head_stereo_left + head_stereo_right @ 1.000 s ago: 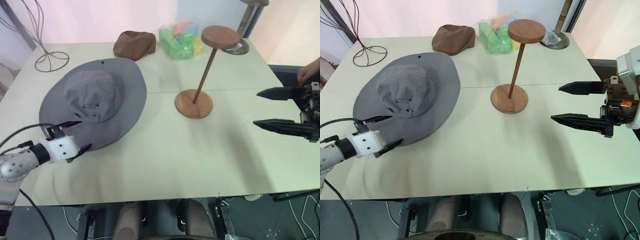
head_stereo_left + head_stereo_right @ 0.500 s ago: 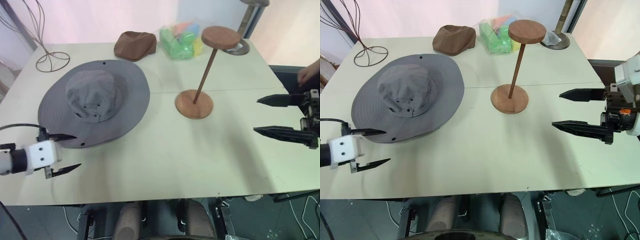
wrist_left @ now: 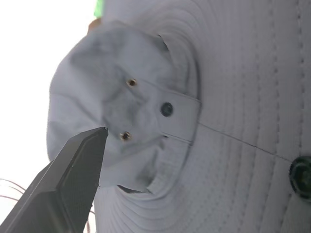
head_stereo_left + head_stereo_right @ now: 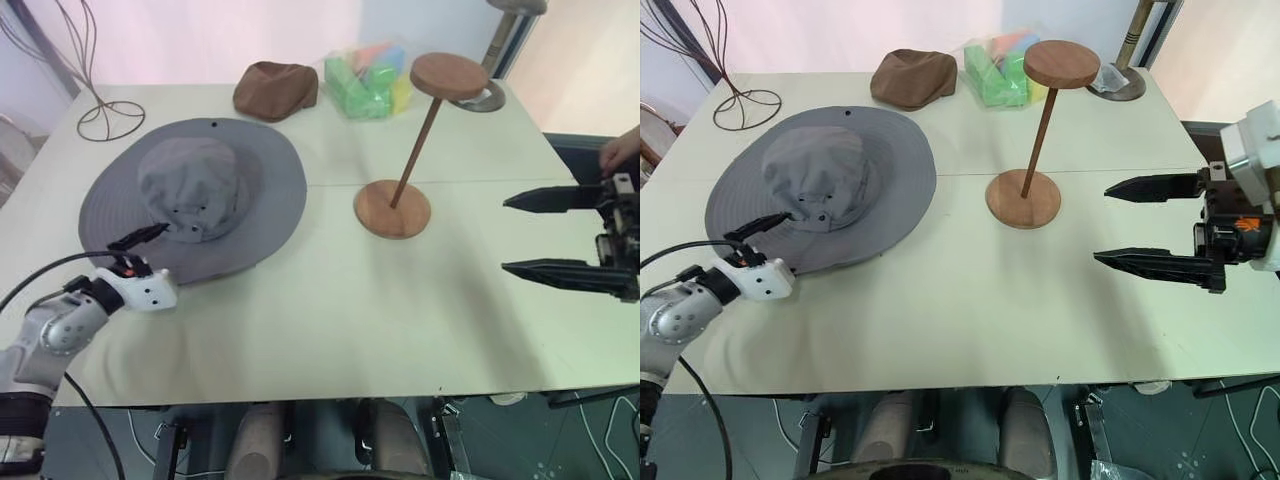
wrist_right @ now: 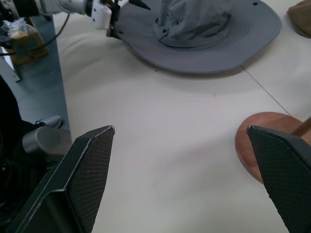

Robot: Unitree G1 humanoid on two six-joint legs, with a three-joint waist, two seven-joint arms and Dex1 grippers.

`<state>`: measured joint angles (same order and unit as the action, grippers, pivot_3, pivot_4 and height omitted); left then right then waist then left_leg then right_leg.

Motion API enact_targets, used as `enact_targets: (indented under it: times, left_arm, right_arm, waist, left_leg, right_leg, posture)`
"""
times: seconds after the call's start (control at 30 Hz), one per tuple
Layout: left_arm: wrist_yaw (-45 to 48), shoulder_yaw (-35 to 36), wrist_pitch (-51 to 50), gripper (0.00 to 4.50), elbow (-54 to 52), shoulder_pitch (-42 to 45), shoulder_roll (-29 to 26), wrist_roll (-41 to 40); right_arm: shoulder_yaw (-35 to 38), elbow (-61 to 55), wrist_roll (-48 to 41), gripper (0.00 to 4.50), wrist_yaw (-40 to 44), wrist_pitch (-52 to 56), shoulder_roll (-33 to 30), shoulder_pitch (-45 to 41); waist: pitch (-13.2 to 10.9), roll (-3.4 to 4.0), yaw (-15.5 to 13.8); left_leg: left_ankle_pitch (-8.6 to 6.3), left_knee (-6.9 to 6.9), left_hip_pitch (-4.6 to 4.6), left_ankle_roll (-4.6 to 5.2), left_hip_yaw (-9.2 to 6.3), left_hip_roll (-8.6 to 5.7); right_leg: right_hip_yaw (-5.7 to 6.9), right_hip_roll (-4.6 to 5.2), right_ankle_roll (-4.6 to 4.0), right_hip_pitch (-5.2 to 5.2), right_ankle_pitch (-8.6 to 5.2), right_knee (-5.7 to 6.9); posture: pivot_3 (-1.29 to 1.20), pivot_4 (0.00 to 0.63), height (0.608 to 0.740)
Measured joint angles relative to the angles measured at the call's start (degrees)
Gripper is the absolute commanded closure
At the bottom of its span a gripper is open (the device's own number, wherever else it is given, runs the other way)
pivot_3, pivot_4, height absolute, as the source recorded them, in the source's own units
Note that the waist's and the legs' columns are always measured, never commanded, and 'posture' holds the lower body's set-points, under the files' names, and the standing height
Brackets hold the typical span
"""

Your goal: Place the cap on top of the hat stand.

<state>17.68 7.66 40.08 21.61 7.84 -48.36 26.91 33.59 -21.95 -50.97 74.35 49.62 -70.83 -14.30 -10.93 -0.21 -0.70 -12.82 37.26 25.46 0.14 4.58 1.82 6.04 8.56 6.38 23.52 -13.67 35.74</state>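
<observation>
While its fingers stand spread wide and hold nothing, the left gripper (image 4: 150, 263) sits at the near rim of the cap (image 4: 195, 195), one black finger reaching over the brim toward the crown, the other low by the brim's edge. From the gripper the cap lies straight ahead and slightly toward the stand (image 4: 415, 145), lying flat on the table (image 4: 330, 300) with its crown up. The stand is well apart from the cap on the cap's right, its rod slanting up to the top disc. Beyond the stand, on the side away from the cap, the right gripper (image 4: 1150, 225) hangs above the table, also wide open and empty, pointing back toward the stand. Of the two, the left is far nearer the cap, so the pick looks to be its job: a pinch on the brim or crown, then a carry across to the disc.
</observation>
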Motion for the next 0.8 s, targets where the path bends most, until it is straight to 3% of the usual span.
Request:
enact_targets:
  times: [0.07, 0.17, 0.23, 0.43, 0.63, 0.8]
  left_arm:
    - [-1.60, -0.86, 0.06, 0.01, 1.65, 1.31, -0.10, 1.01]
    - [-2.79, -2.99, -0.37, 0.81, 4.45, 4.13, -0.62, 1.93]
    - [-2.95, -4.52, -0.33, 1.74, 6.14, 5.53, -1.03, 2.21]
    - [-1.92, -5.29, 0.26, 3.70, 8.36, 6.91, -2.34, 0.26]
    - [2.17, -5.27, -2.23, 3.83, 9.32, 11.88, -2.09, -5.99]
    - [10.17, -5.03, -11.84, 3.83, 9.05, 25.83, 0.62, -16.43]
  right_arm:
    - [-0.32, -0.08, -0.06, 0.06, -0.22, 0.00, -0.02, -0.37]
    - [-1.10, -0.08, 0.00, 0.00, -0.60, -0.05, -0.02, -0.58]
    - [-1.37, -0.07, 0.02, 0.00, -0.94, -0.05, -0.01, -0.58]
    - [-1.34, 0.24, -0.05, 0.00, -2.41, 0.50, 0.00, -0.22]
    - [-1.11, 0.06, -0.83, 0.00, -4.34, 0.84, 0.12, 0.20]
    - [1.22, 1.17, -0.28, 0.00, -5.20, -0.30, 0.04, -0.37]
  waist:
    - [0.01, -0.02, -0.11]
    - [0.02, -0.03, -0.18]
    - [0.02, -0.03, -0.04]
    - [0.03, -0.04, 0.10]
    - [0.02, -0.12, -0.25]
    - [0.02, -0.27, -0.58]
  left_leg:
    - [-0.01, 0.04, 0.00, -0.01, -0.02, 0.00]
    - [-0.01, 0.05, 0.00, -0.01, -0.04, 0.00]
    - [0.00, 0.05, 0.01, -0.01, -0.05, 0.01]
    - [0.00, 0.06, -0.01, 0.00, 0.00, 0.04]
    - [0.00, 0.15, 0.03, 0.00, -0.01, 0.02]
    - [0.02, 0.25, 0.07, 0.01, 0.01, 0.00]
  right_leg:
    - [0.00, 0.02, 0.00, 0.01, 0.00, 0.04]
    - [0.00, 0.04, 0.00, 0.01, 0.00, 0.05]
    - [-0.01, 0.03, 0.00, 0.02, 0.00, 0.06]
    - [0.00, 0.04, 0.00, 0.14, 0.00, 0.31]
    - [0.01, 0.06, 0.00, 0.10, -0.01, 0.31]
    - [0.06, 0.02, 0.01, 0.04, 0.00, 0.34]
  posture:
    - [0.00, 0.150, 0.740]
    - [0.00, 0.150, 0.740]
    - [0.00, 0.150, 0.740]
    - [0.00, 0.150, 0.740]
    - [0.00, 0.150, 0.740]
    - [0.00, 0.150, 0.740]
